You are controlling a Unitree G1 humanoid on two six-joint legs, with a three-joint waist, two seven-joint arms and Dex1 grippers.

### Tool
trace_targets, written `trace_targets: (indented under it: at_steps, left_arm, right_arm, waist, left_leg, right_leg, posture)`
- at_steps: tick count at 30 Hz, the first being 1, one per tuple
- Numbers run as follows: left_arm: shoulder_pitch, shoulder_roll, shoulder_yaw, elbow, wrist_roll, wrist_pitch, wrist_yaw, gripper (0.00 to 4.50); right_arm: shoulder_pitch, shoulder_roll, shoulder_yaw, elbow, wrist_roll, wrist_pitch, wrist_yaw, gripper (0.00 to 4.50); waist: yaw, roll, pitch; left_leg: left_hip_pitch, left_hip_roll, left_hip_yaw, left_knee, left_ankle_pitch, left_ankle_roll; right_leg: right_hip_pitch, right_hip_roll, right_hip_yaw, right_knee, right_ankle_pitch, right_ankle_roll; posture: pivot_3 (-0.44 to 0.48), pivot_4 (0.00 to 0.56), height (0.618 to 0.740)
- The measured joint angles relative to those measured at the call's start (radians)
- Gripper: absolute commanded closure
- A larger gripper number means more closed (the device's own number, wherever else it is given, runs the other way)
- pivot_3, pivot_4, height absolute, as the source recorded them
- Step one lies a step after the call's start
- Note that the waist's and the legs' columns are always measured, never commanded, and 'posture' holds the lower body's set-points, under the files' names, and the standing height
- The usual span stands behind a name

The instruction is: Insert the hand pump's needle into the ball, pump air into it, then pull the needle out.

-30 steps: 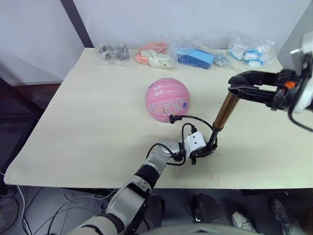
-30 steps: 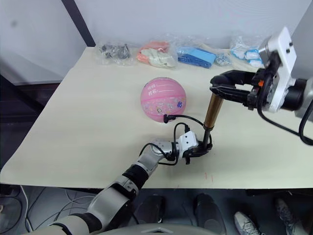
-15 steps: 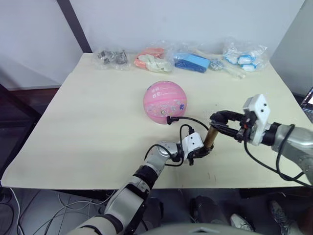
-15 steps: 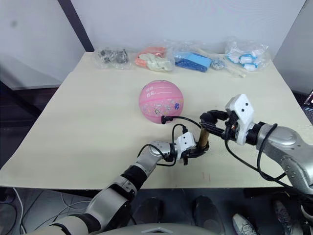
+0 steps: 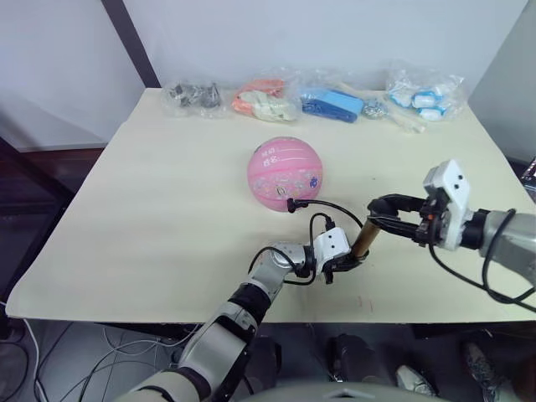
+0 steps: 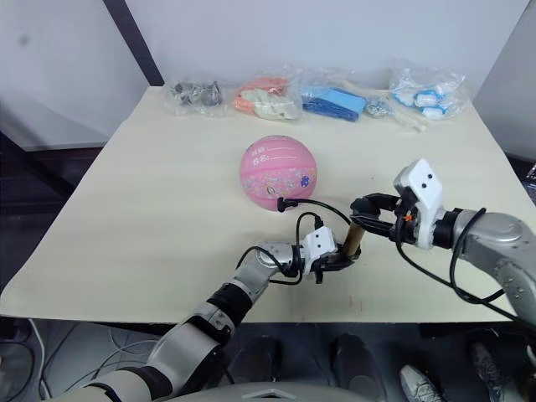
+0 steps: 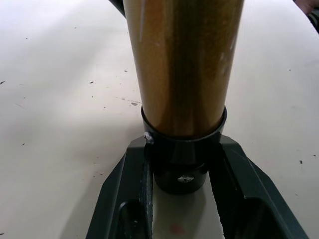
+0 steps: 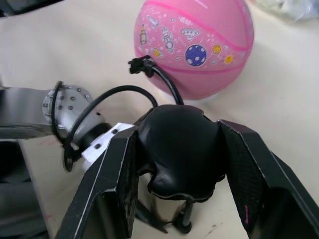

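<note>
The hand pump (image 5: 362, 243) stands tilted near the front edge of the surface (image 5: 151, 201), its gold-bronze barrel leaning up toward the robot's right. The left hand (image 5: 345, 261) is clamped on the pump's black end cap; in the left wrist view its two black fingers (image 7: 127, 194) press against both sides of the cap, just above the tabletop. The right hand (image 5: 375, 214) is closed over the black T-handle (image 8: 179, 149) at the top of the barrel, with a finger on each side of it. The handle sits close to the barrel's upper end. From the base of the pump the thin black hose (image 5: 322, 209) loops up and over to the ball (image 5: 286, 173), which rests near the middle of the surface, just beyond both hands. The hose's black end fitting meets the ball low on its near side; the needle itself is too small to make out. Along the far edge of the surface lie several clear plastic bags (image 5: 335, 98) holding grey, orange, blue and white items, well apart from the ball.
</note>
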Motion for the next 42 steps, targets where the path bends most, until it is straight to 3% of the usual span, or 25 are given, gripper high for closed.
trace_targets:
  at_steps: [6, 12, 16, 20, 25, 27, 33, 42]
  left_arm:
    - [-0.002, -0.002, 0.0, -0.006, -0.002, -0.002, -0.003, 3.42]
    - [0.0, 0.0, 0.001, -0.009, -0.002, -0.002, -0.002, 3.42]
    - [0.0, 0.001, 0.001, -0.011, -0.002, -0.002, -0.002, 3.42]
    - [0.003, 0.0, -0.002, -0.008, -0.001, -0.001, 0.0, 3.42]
    - [-0.001, 0.005, 0.0, -0.001, 0.001, 0.003, 0.008, 3.42]
    - [0.001, 0.006, 0.0, 0.004, 0.003, 0.01, 0.016, 3.42]
    - [0.004, 0.014, 0.001, 0.003, 0.003, 0.018, 0.015, 3.42]
    - [0.008, 0.015, 0.001, 0.003, 0.003, 0.025, 0.019, 3.42]
  right_arm:
    - [-0.213, -0.133, -0.171, -0.003, 0.283, 0.145, -0.028, 2.59]
    - [-0.317, -0.2, -0.199, 0.031, 0.413, 0.191, -0.084, 2.59]
    - [-0.315, -0.202, -0.199, 0.038, 0.433, 0.196, -0.102, 2.59]
    - [-0.163, -0.16, -0.195, 0.013, 0.325, 0.096, -0.077, 2.59]
    - [-0.005, -0.077, -0.064, -0.025, 0.123, -0.064, -0.033, 2.59]
    - [0.042, -0.021, 0.018, -0.017, 0.019, -0.135, -0.024, 2.59]
    - [0.087, 0.077, 0.172, 0.041, -0.174, -0.245, -0.013, 2.59]
    - [0.093, 0.115, 0.19, 0.039, -0.243, -0.28, 0.014, 2.59]
  waist:
    - [0.003, 0.0, 0.002]
    - [0.002, 0.0, 0.003]
    - [0.002, -0.001, 0.003]
    - [0.002, -0.005, 0.0]
    - [-0.003, -0.008, -0.006]
    - [-0.004, -0.01, -0.006]
    - [-0.007, -0.012, -0.012]
    - [-0.008, -0.017, -0.018]
  left_leg:
    - [-0.012, -0.002, -0.001, 0.003, 0.0, 0.0]
    - [-0.013, -0.003, -0.001, 0.003, 0.0, 0.0]
    - [-0.013, -0.003, 0.0, 0.003, 0.0, 0.0]
    - [-0.012, -0.002, -0.001, 0.003, 0.0, 0.0]
    - [-0.005, 0.0, 0.0, 0.003, 0.0, 0.0]
    - [0.005, 0.001, 0.001, 0.002, 0.0, 0.0]
    - [0.008, 0.003, 0.0, 0.0, 0.0, 0.0]
    - [0.009, 0.003, 0.0, 0.0, 0.0, 0.0]
  right_leg:
    - [-0.011, -0.002, -0.001, 0.0, 0.001, 0.0]
    - [-0.011, -0.003, -0.001, 0.001, 0.001, 0.001]
    - [-0.011, -0.003, 0.0, 0.001, 0.001, 0.001]
    - [-0.01, -0.002, -0.001, 0.001, 0.001, 0.001]
    - [-0.005, -0.001, 0.0, 0.001, -0.001, 0.004]
    - [0.005, 0.001, -0.001, 0.0, -0.002, 0.005]
    - [0.006, 0.003, -0.001, 0.0, -0.002, 0.004]
    - [0.006, 0.004, 0.0, 0.0, -0.002, 0.004]
  posture:
    - [0.0, 0.15, 0.74]
    - [0.0, 0.15, 0.74]
    - [0.0, 0.15, 0.74]
    - [0.0, 0.15, 0.74]
    - [0.0, 0.15, 0.74]
    - [0.0, 0.15, 0.74]
    - [0.0, 0.15, 0.74]
    - [0.0, 0.15, 0.74]
